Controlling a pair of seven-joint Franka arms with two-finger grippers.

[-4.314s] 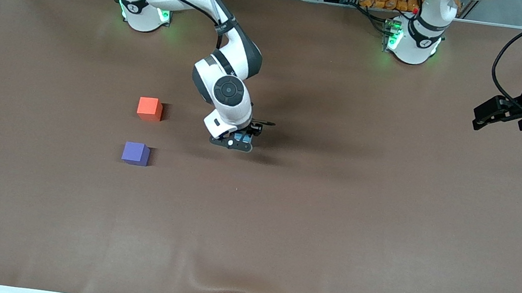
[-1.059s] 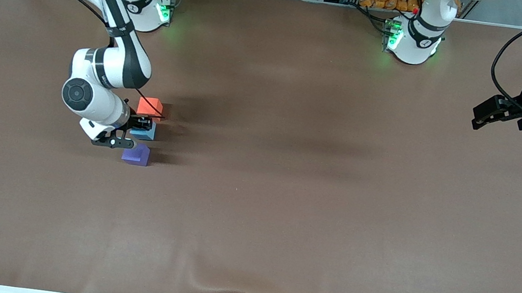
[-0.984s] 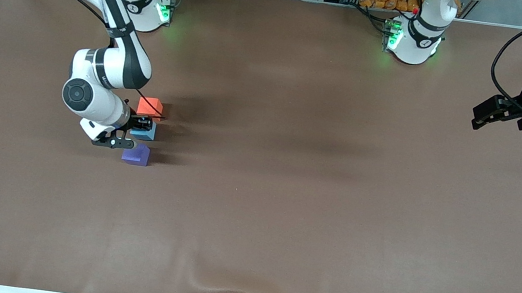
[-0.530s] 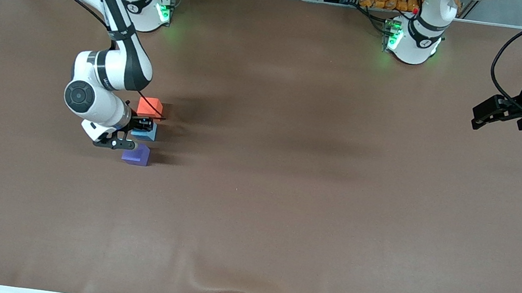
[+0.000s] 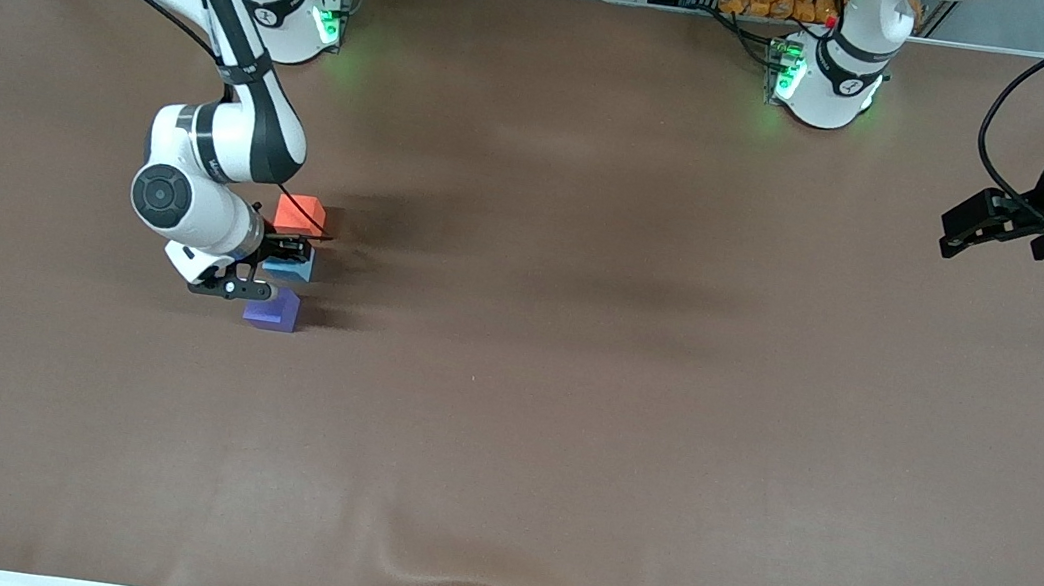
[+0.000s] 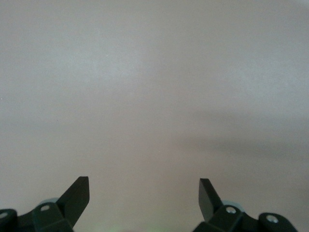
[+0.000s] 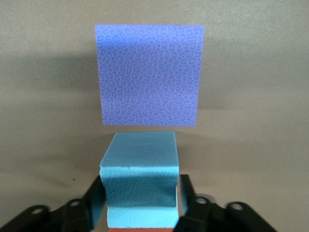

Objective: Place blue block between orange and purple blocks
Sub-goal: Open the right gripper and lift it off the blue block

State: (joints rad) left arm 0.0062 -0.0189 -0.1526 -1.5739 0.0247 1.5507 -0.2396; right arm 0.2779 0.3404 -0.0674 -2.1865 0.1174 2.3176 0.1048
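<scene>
The blue block [image 5: 291, 267] is in my right gripper [image 5: 259, 267], low between the orange block [image 5: 298, 214] and the purple block [image 5: 272, 309]. In the right wrist view the gripper [image 7: 140, 193] is opening around the blue block [image 7: 140, 150], and the fingers [image 7: 95, 195] are easing off its sides. The purple block [image 7: 149, 75] lies just past it with a narrow gap, and a sliver of the orange block [image 7: 140, 230] shows on its other side. I cannot tell if the blue block touches the table. My left gripper [image 5: 956, 232] waits open and empty at the left arm's end [image 6: 144, 193].
The brown table cloth [image 5: 570, 390] holds only the three blocks. The cloth has a ripple at the edge nearest the front camera [image 5: 484, 581]. The two arm bases [image 5: 291, 16] [image 5: 827, 81] stand along the table's farthest edge.
My right arm carried the blue block from the table's middle to between the orange and purple blocks. Over the last second it only settled slightly. The left arm barely moved.
</scene>
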